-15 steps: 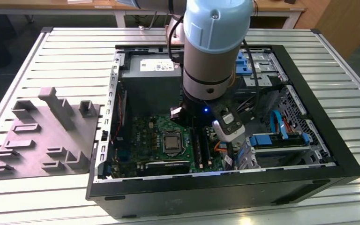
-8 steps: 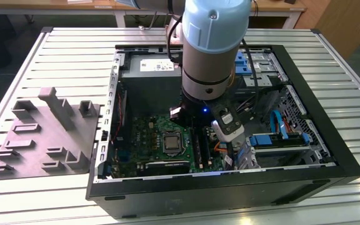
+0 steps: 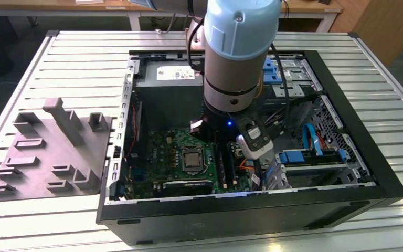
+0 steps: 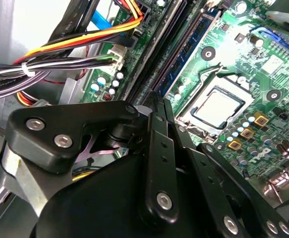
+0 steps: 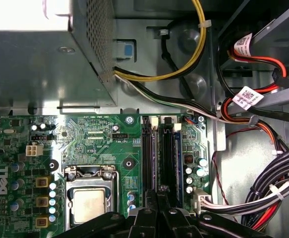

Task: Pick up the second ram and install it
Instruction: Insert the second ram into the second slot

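Note:
My gripper [image 3: 256, 157] reaches down into the open computer case, just above the green motherboard [image 3: 163, 149]. In both wrist views its black fingers [image 5: 151, 208] are drawn tight together over the long black memory slots [image 5: 173, 153], beside the silver processor socket [image 5: 89, 198]. A thin dark edge, the second ram [image 5: 159, 168], runs out from between the fingertips along the slots. Whether it sits in a slot is hidden by the fingers. In the second wrist view the gripper [image 4: 155, 101] stands shut at the near end of the slots [image 4: 186, 47].
The grey moulded tray [image 3: 48, 152] lies on the slatted table at the exterior view's left. Inside the case, cable bundles [image 5: 263, 193] and a yellow wire [image 5: 184, 64] crowd one side of the slots. The metal power supply box [image 5: 40, 64] and blue drive brackets [image 3: 306, 155] stand nearby.

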`<state>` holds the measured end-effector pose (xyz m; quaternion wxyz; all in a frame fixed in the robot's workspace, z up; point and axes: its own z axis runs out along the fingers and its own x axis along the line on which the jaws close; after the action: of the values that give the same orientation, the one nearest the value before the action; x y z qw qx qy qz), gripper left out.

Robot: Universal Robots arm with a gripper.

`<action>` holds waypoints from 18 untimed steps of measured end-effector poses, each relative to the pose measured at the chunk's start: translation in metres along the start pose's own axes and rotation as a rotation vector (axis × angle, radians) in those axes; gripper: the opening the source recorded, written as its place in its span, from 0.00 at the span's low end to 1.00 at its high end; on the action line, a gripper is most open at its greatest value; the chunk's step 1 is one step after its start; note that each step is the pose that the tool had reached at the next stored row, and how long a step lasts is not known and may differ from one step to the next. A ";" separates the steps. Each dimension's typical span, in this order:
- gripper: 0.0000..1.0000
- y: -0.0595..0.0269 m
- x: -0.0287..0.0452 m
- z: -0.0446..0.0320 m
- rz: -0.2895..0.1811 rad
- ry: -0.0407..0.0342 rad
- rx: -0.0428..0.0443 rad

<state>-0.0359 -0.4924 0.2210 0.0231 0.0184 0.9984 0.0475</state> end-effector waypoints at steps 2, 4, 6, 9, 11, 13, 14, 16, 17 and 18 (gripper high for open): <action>0.12 0.0000 -0.0002 0.0000 0.002 -0.0002 0.0001; 0.12 0.0000 -0.0003 0.0000 0.004 -0.0004 0.0002; 0.12 0.0001 -0.0006 0.0002 0.006 -0.0008 -0.0001; 0.12 0.0001 -0.0006 0.0001 0.007 -0.0008 0.0001; 0.12 0.0000 -0.0006 0.0002 0.008 -0.0007 0.0005; 0.12 -0.0001 -0.0005 0.0015 0.008 -0.0008 0.0001; 0.12 -0.0001 -0.0005 0.0021 0.008 -0.0008 0.0001; 0.12 -0.0002 -0.0004 0.0025 0.008 -0.0008 0.0005; 0.12 -0.0002 -0.0005 0.0025 0.008 -0.0007 0.0006; 0.12 -0.0002 -0.0004 0.0025 0.008 -0.0007 0.0006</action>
<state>-0.0353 -0.4924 0.2185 0.0232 0.0224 0.9984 0.0473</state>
